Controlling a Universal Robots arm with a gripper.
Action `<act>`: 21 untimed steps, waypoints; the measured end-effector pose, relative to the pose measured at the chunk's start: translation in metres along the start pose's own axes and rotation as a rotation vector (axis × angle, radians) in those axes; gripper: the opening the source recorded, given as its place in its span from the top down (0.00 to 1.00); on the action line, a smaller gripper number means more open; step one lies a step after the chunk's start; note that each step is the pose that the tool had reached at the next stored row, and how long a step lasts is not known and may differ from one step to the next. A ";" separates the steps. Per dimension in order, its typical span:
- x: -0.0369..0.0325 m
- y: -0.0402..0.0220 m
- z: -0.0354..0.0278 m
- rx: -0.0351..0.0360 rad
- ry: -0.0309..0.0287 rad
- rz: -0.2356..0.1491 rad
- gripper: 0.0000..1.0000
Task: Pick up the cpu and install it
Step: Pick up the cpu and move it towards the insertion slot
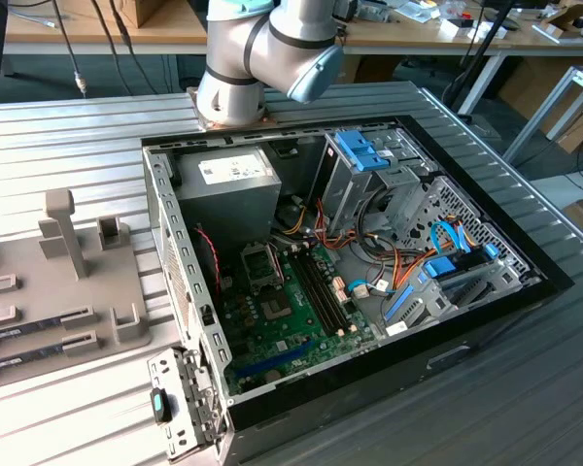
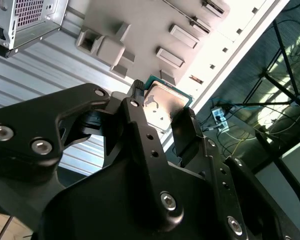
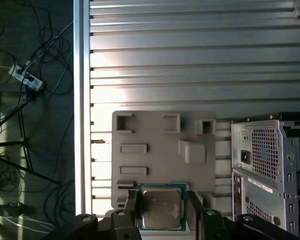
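Note:
The cpu (image 3: 162, 209), a flat square chip with a pale silvery top and a teal edge, sits between my gripper's (image 3: 163, 204) black fingers (image 3: 131, 201), which are shut on its two opposite sides. The second wrist view shows the same grip: the cpu (image 2: 164, 101) is pinched in the gripper (image 2: 161, 106) high above the grey fixture tray (image 2: 140, 30). In the exterior view the arm (image 1: 262, 49) rises behind the open computer case (image 1: 350, 272). The motherboard's socket frame (image 1: 262, 264) lies inside it, on the green board.
The grey fixture tray (image 1: 68, 282) with upright posts and dark memory sticks (image 1: 29, 328) lies on the ribbed metal table at the exterior view's left. The case holds a power supply (image 1: 228, 189), blue drive brackets and loose cables. The table edge and floor cables (image 3: 30, 80) lie beyond.

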State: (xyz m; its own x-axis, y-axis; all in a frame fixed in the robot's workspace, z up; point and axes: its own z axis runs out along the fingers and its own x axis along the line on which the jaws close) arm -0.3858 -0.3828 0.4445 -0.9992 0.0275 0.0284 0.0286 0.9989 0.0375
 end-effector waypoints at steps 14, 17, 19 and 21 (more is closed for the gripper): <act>-0.0165 0.0005 -0.0004 0.0000 0.0009 0.000 0.53; -0.0189 0.0005 -0.0004 0.0000 0.0011 0.000 0.53; -0.0207 0.0006 -0.0005 0.0001 0.0013 0.000 0.53; -0.0225 0.0006 -0.0005 0.0000 0.0013 0.000 0.53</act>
State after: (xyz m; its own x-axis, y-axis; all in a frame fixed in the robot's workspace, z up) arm -0.3633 -0.3828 0.4443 -0.9992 0.0275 0.0297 0.0286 0.9989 0.0375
